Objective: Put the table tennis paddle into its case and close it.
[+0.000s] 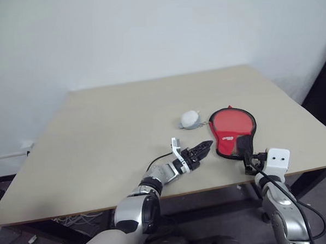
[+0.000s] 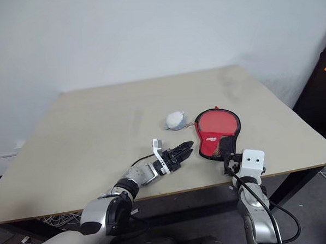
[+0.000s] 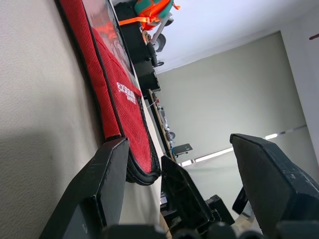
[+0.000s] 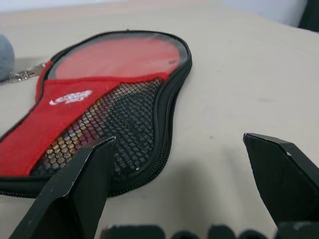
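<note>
The case [image 1: 233, 130] lies flat on the table's right side, round end away from me and black mesh handle end [image 4: 124, 119] toward me. Its red flap carries a white logo [image 4: 70, 97]. A smooth red round face [image 4: 119, 55] shows at the far end; I cannot tell whether that is the paddle inside. A grey-white pouch [image 1: 190, 119] sits just left of the case, joined to it by a chain. My left gripper [image 1: 207, 147] is open, low over the table, pointing at the case's left edge. My right gripper [image 4: 179, 139] is open at the table's front edge, just short of the handle end.
The beige table [image 1: 114, 135] stretches wide to the left and behind the case. Its front edge runs right under my right gripper [image 1: 248, 160]. Cables lie on the floor at the lower left, and a dark object stands past the table's right edge.
</note>
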